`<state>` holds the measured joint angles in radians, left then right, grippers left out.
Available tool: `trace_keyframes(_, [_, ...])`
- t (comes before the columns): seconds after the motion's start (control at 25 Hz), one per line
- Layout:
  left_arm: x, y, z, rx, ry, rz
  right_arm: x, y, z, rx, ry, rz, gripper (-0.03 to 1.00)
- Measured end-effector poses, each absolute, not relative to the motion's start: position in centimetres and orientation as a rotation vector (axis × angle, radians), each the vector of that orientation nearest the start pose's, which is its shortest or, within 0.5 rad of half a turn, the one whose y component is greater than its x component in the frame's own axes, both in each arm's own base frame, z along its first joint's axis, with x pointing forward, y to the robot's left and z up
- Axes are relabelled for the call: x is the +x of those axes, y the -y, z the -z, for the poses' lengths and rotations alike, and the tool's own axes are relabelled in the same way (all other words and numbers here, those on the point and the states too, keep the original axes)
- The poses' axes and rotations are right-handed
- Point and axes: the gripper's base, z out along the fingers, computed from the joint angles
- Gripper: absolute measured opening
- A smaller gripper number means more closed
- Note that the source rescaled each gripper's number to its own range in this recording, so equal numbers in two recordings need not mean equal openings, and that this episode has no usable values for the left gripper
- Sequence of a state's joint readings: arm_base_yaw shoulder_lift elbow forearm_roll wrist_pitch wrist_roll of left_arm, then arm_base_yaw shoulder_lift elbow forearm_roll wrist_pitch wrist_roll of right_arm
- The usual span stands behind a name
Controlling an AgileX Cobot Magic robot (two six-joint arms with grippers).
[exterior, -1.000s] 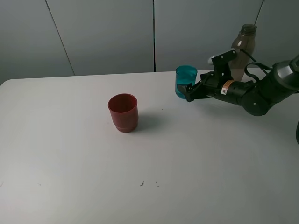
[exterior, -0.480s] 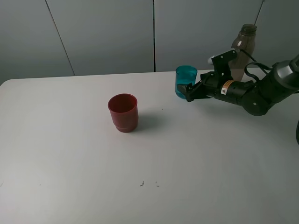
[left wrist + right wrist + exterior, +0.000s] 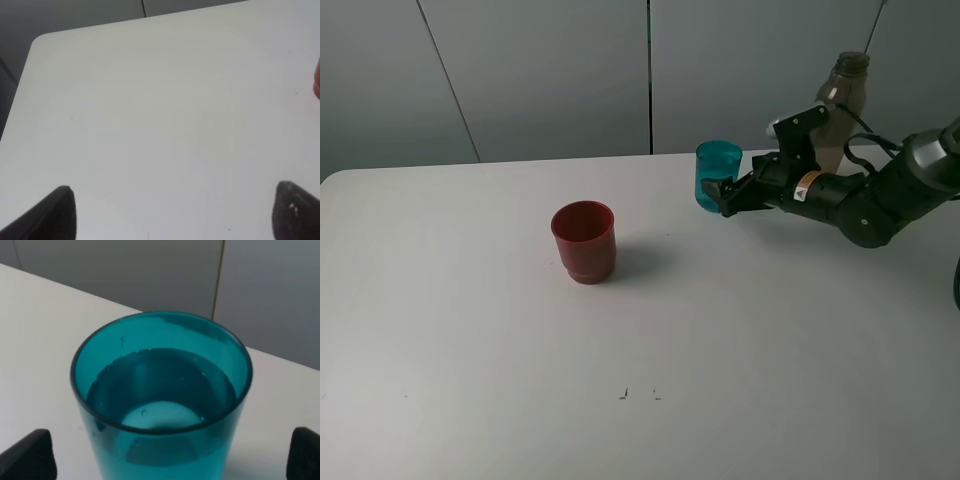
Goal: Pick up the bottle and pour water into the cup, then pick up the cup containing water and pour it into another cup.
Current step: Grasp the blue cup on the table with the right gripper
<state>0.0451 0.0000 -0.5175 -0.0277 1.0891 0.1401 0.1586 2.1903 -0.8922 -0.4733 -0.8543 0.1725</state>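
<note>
This looks like a robotics lab or test bench. A plain white table (image 3: 470,330) with a rounded corner fills the lower part of the high view. Across the top of the frame stands a flat grey panelled wall (image 3: 540,70) with thin seams. At the right a black robot arm (image 3: 865,205), with a loose cable (image 3: 868,140) and a small warning sticker (image 3: 807,187), reaches over the table. The props are simple plastic ones: a red cup (image 3: 584,240) near the centre, and a teal cup (image 3: 718,172) and a bottle (image 3: 842,110) at the upper right.
</note>
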Motion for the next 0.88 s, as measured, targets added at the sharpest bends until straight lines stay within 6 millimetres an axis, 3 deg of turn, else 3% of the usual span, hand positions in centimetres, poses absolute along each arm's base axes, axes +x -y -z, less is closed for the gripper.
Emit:
trace_keyframes(0.36, [-0.8, 0.3, -28.0, 0.1, -2.053, -0.082, 37.3, -9.1, -6.8, -0.517, -1.904, -0.35, 1.0])
trace_keyframes(0.6, [-0.8, 0.3, -28.0, 0.1, -2.053, -0.082, 37.1, -9.2, -5.2, -0.512, -1.906, -0.375, 1.0])
trace_keyframes(0.88, [-0.8, 0.3, -28.0, 0.1, -2.053, -0.082, 38.4, -10.1, -5.2, -0.523, -1.858, -0.389, 1.0])
